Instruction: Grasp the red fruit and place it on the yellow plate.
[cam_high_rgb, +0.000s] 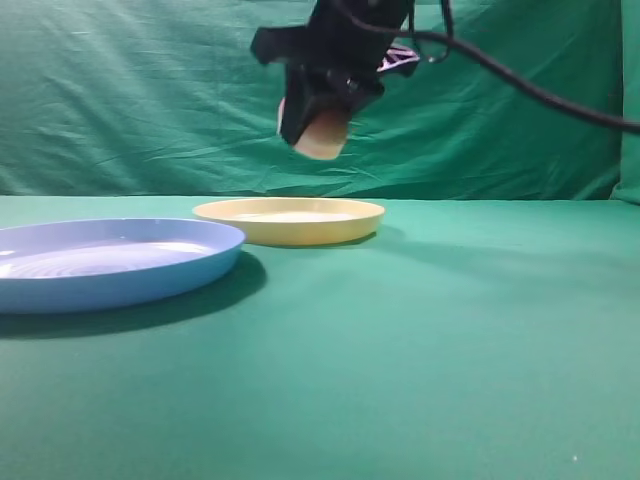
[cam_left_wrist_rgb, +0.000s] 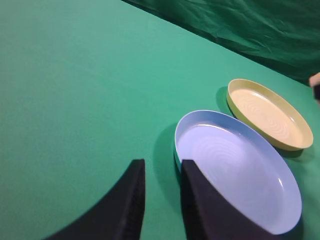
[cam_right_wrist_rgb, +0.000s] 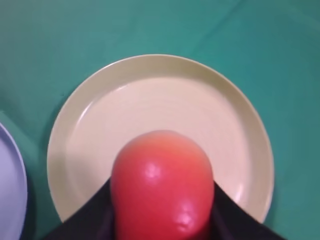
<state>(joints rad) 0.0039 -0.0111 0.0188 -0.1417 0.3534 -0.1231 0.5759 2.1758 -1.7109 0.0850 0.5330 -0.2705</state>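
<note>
In the exterior high view the black right gripper (cam_high_rgb: 322, 120) hangs in the upper middle of the frame, above the green cloth-covered table (cam_high_rgb: 430, 340), with a thick black cable trailing off to the upper right. The smooth dome-shaped red fruit (cam_high_rgb: 322, 135), fading to yellow-orange at its flat base, sits between the jaws with its pale base showing below them, held in the air directly over the round shallow pale-yellow plastic plate (cam_high_rgb: 290, 220), clear of the plate's surface. The right wrist view shows the same from above: the red fruit (cam_right_wrist_rgb: 162, 185) fills the lower middle of the frame, gripped from both sides by the dark fingers (cam_right_wrist_rgb: 87, 220), with the yellow plate (cam_right_wrist_rgb: 160, 100) spread beneath it. The round lavender-blue plastic plate (cam_high_rgb: 110, 262) with concentric ridges lies at the left of the exterior view, just beside the yellow plate and nearer the camera. In the left wrist view the left gripper (cam_left_wrist_rgb: 162, 200) occupies the lower middle of the frame, its two black fingers (cam_left_wrist_rgb: 132, 200) standing apart with nothing between them, the right one over the lavender-blue plate's rim (cam_left_wrist_rgb: 177, 145), with the yellow plate at the right.
</note>
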